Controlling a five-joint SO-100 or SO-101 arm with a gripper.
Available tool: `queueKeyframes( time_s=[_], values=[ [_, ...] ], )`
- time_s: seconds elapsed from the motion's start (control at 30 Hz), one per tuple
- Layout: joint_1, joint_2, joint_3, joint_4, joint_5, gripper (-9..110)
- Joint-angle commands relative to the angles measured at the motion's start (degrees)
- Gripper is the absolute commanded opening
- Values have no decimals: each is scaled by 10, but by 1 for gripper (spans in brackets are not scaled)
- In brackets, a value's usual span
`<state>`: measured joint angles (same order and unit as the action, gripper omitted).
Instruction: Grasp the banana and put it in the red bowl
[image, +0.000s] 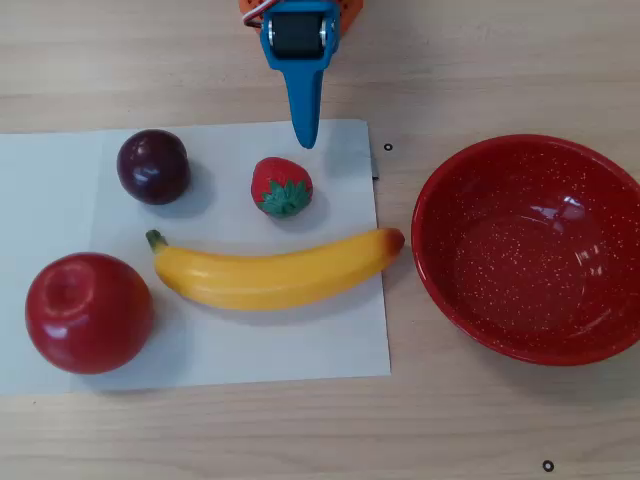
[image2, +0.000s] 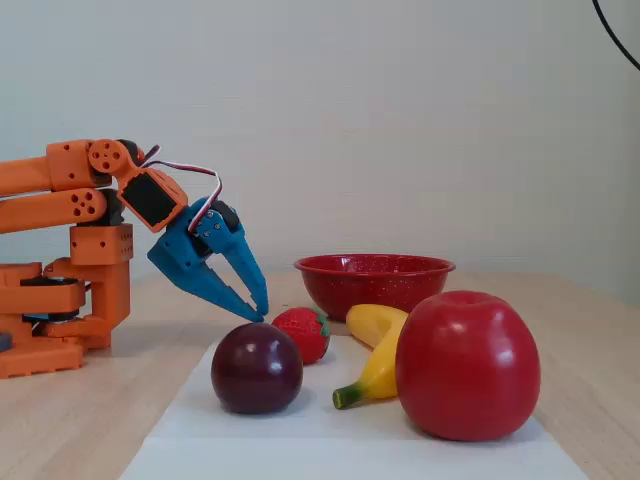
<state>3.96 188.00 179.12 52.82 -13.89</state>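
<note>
Yellow banana (image: 275, 272) lying centre frame on paper | red bowl (image: 530, 245) sitting right, empty | tool (image2: 255, 312) hovering above strawberry, fingers together.

Glossy plastic banana (image: 275, 275), speckled glossy enamel red bowl (image: 530, 340), matt paper sheet (image: 330, 350), wood-grain table (image: 300, 430).

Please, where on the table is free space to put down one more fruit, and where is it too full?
Free: the bare wood below the paper and red bowl in the overhead view, and the paper's corner under the banana. The bowl is empty too. Crowded: between plum, strawberry, apple and banana, where the gripper hovers.
</note>
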Motion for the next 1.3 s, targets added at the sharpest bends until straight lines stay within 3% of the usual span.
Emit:
queueKeyframes(
  time_s=[0.0, 0.87, 1.27],
  values=[
    [-8, 7, 8, 0, -9, 0],
    [-8, -10, -4, 5, 5, 0],
    [-2, -138, -204, 125, 11, 0]
  ],
)
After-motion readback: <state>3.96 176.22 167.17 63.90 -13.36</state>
